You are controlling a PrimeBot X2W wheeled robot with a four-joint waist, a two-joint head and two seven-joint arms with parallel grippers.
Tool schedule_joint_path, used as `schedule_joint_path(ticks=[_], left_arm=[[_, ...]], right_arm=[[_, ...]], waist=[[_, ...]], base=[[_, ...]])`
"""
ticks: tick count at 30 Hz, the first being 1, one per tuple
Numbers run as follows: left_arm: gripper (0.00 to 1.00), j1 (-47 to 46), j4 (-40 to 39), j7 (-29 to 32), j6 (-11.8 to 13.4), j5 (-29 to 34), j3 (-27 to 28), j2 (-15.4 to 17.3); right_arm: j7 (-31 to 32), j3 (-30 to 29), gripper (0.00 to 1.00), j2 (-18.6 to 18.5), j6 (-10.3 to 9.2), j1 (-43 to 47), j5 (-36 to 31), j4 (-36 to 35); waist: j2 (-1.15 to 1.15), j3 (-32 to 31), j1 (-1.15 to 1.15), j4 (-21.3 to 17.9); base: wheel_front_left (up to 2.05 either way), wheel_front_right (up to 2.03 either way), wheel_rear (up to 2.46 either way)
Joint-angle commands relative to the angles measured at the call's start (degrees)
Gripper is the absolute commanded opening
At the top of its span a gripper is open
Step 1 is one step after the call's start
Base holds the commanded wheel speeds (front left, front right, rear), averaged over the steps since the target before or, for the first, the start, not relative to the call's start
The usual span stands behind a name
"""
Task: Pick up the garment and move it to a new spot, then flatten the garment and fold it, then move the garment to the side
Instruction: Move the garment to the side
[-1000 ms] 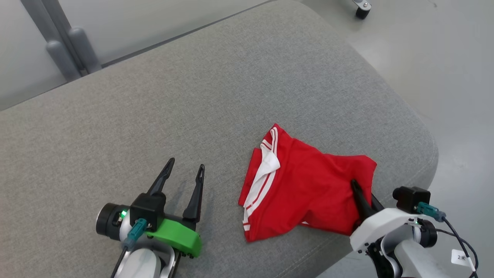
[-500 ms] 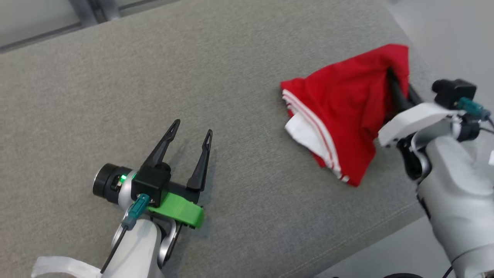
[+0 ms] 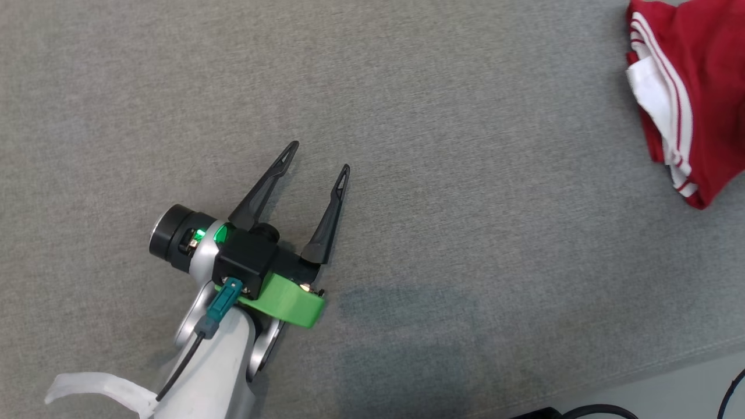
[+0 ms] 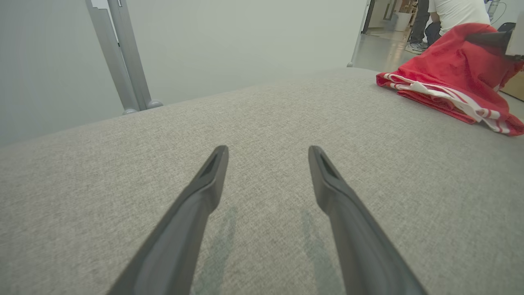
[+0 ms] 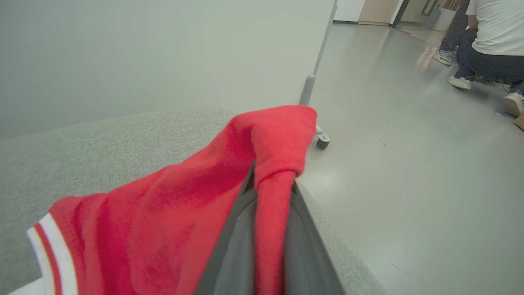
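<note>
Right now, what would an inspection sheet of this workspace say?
Surface: grey fabric cushion.
Job's things: red garment with white trim, one end raised, the rest lying on the cushion.
Clutter: nothing seen.
Grippers: left gripper jaws open, empty; right gripper jaws shut on the garment.
Cables: teal-plugged cable on the left wrist; black cable at the head view's lower right.
Surroundings: grey floor, castor, crouching person.

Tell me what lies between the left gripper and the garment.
Bare grey cushion lies between the left gripper and the garment; the head view shows that stretch.
</note>
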Motion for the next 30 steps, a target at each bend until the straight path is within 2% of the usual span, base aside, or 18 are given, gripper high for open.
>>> schedule_joint_path(ticks=[1,2,3,4,11,17,22,30], left_arm=[[1.00,-0.90,-0.23,0.04,-0.15,0.20,0.15,0.40],[1.00,-0.80,-0.30,0.04,-0.15,0.24,0.30,0.47],[1.00,-0.66,-0.32,0.04,-0.15,0.24,0.48,0.53],[1.00,-0.55,-0.31,0.04,-0.15,0.24,0.58,0.60],[1.00,0.00,0.05,0.04,-0.05,0.02,1.58,0.03],[1.00,1.72,0.60,0.04,0.34,-1.00,3.11,-0.94],[1.00,4.08,1.82,0.04,1.03,-1.94,5.53,-1.60],[1.00,8.09,4.00,0.03,3.06,-2.52,11.93,-1.97]], right_arm=[[-0.17,-1.63,0.00,-0.57,-0.09,-1.41,-0.87,0.05],[-0.17,-3.33,0.09,-0.58,-0.09,-1.30,-2.49,-0.28],[-0.17,-4.97,0.96,-0.45,-0.09,-0.93,-4.46,-0.50],[-0.17,-6.37,1.00,-0.11,-0.09,-0.75,-6.00,-0.80],[-0.17,-15.79,1.00,2.19,-0.10,2.44,-15.56,-5.44],[-0.17,-17.09,1.00,5.39,-0.09,7.56,-19.17,-14.17],[-0.16,-12.20,1.00,9.61,-0.09,13.57,-16.10,-19.16],[-0.16,1.88,1.00,14.26,-0.09,25.29,-7.86,-24.77]], waist=[[0.00,3.82,0.00,4.06],[0.00,3.84,0.00,4.16],[0.00,3.82,0.00,4.20],[0.00,3.73,0.00,4.26],[0.00,0.88,0.00,4.46],[0.00,-3.73,0.00,5.25],[0.00,-8.47,0.00,6.03],[0.00,-15.71,0.00,7.48]], base=[[0.00,0.00,0.00],[0.00,0.00,0.00],[0.00,0.00,0.00],[0.00,0.00,0.00],[0.00,0.00,0.00],[0.00,0.00,0.00],[0.00,0.00,0.00],[0.00,0.00,0.00]])
